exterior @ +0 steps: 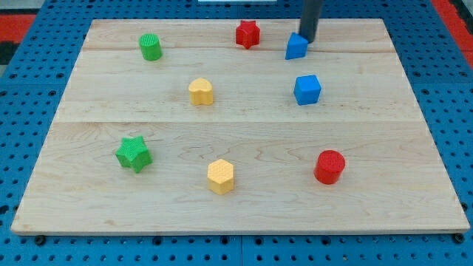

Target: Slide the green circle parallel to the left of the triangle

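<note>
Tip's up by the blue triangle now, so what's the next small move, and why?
Probably pull my tip off the blue triangle and swing it towards the view's left, round the red star, to the far side of the green circle. The circle sits far left in the same top row and needs pushing rightwards.

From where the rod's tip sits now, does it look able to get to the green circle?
Probably yes. My tip sits beside the blue triangle near the view's top right; the green circle is far left in the same row. Only the red star lies near that line, with bare board below it.
</note>
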### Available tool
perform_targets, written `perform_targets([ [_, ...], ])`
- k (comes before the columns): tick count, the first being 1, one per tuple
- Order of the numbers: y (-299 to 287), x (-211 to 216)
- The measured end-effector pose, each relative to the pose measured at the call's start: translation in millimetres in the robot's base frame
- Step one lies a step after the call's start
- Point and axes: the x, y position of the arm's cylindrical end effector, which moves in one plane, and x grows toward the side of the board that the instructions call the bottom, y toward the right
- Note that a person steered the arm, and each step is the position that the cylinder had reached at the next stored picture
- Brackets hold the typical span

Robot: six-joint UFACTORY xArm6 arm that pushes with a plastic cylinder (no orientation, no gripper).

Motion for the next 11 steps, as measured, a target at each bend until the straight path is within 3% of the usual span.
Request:
perform_targets([
  [2,-23,0],
  [3,0,-18],
  [5,-19,-58],
  [7,-112,-56],
  [9,-262,-57],
  [10,-307,-38],
  [11,-294,6],
])
